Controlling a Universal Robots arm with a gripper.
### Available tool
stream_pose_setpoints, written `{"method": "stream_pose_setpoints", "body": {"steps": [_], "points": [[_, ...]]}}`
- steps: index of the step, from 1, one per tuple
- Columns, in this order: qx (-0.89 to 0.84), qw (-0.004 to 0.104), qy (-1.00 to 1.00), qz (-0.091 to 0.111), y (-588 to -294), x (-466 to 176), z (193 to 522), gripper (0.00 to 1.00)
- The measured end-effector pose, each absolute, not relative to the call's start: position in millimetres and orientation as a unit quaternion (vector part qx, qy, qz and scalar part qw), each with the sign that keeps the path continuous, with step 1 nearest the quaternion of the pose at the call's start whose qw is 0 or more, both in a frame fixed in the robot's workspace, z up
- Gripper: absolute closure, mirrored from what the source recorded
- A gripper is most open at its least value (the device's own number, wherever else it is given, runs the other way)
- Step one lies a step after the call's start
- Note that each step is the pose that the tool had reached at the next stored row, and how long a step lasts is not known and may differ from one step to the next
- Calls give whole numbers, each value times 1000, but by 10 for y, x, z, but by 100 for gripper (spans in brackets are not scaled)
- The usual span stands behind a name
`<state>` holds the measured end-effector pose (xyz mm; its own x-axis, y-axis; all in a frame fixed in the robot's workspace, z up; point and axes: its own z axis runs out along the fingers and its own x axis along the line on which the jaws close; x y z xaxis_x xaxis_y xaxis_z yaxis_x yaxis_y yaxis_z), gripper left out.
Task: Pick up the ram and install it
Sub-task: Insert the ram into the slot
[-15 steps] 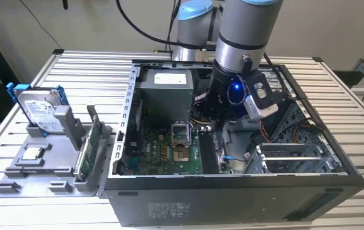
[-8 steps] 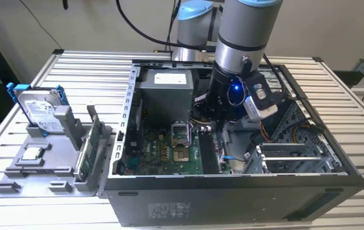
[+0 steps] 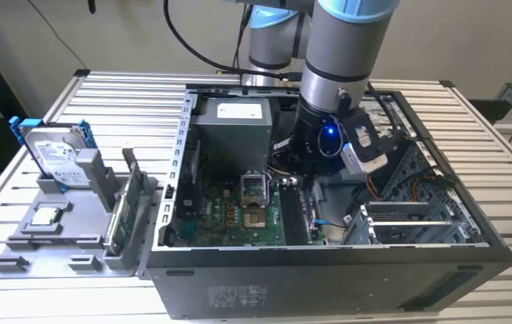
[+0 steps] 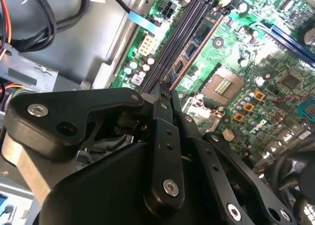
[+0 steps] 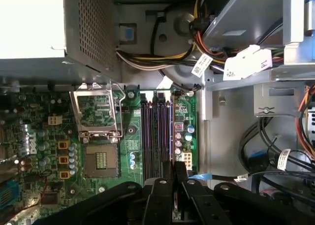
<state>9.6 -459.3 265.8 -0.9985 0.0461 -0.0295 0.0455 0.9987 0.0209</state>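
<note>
Second wrist view: hand (image 4: 166, 94) pressed together, pinching the ram (image 4: 167, 87) edge-on over the slots (image 4: 184, 30); thin, stiff, probably fragile.

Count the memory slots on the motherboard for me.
4 memory slots, side by side, beside the open processor socket; the gripper hides their near ends.

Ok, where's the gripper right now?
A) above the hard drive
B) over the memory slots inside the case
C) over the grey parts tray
B: in the first wrist view the gripper sits right at the dark memory slots on the motherboard.
</note>
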Motion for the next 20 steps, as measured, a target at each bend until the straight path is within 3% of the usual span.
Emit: {"method": "stream_pose_setpoints", "body": {"steps": [20], "points": [[14,16,1000,10,-4628,99,2355,86]]}}
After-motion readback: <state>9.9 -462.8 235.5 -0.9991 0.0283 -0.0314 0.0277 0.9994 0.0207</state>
